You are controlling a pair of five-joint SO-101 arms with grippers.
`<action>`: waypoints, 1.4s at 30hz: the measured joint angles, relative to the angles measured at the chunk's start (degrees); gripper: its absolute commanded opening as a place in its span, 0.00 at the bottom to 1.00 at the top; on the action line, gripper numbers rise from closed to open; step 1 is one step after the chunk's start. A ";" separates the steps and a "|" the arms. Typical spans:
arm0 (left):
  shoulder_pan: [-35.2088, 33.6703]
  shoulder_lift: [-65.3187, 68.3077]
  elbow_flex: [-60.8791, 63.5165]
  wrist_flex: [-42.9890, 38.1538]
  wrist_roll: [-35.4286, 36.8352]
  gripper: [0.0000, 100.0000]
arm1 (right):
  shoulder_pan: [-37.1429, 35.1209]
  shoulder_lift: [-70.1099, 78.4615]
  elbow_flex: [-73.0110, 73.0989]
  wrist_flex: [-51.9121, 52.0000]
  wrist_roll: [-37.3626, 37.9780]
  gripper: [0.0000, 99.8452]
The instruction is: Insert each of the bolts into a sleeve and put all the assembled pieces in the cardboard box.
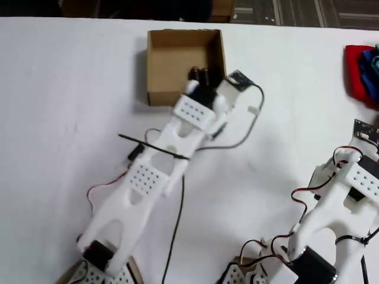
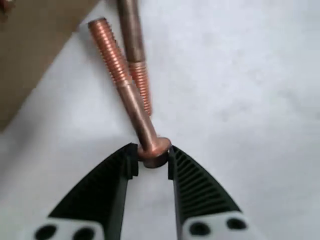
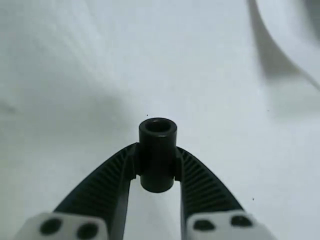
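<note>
While red cloth (image 1: 361,74) lies apart, left arm (image 1: 177,133) overlaps cardboard box (image 1: 161,96).

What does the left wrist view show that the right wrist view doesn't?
Left wrist: the left end effector clamped on a copper bolt by its head, a second bolt lying just past it, and part of the cardboard box to one side.
Right wrist: the right end effector clamped on a black sleeve, with its open bore facing the camera.
Both: an end effector shut on a single part over the white table.
</note>
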 measured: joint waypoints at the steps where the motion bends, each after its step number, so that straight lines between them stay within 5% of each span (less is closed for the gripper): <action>1: -1.05 -1.32 1.49 0.00 -2.29 0.03 | 0.00 0.00 0.00 -0.35 0.00 0.02; 9: -4.04 -17.05 25.85 0.00 -20.04 0.03 | 0.00 0.00 0.00 -0.79 0.00 0.02; 16: -6.24 -29.27 53.89 0.00 -44.75 0.03 | 0.00 0.00 0.00 -0.79 0.00 0.02; 19: -9.32 -29.98 57.23 0.00 -52.92 0.03 | 0.00 0.00 -0.18 -0.79 0.00 0.02; 23: -14.15 -29.98 57.14 -2.20 -54.68 0.08 | -0.62 0.00 -0.35 -0.79 0.00 0.02; 27: -17.58 -29.10 53.36 -5.27 -48.26 0.20 | -2.55 0.00 -0.35 -0.79 0.00 0.02; 34: -18.99 -27.69 44.13 -5.27 -25.14 0.20 | -3.34 0.00 -0.35 -0.79 0.00 0.02; 42: -18.90 -27.69 41.58 -0.88 15.30 0.20 | -3.34 0.00 -0.35 -0.79 0.00 0.02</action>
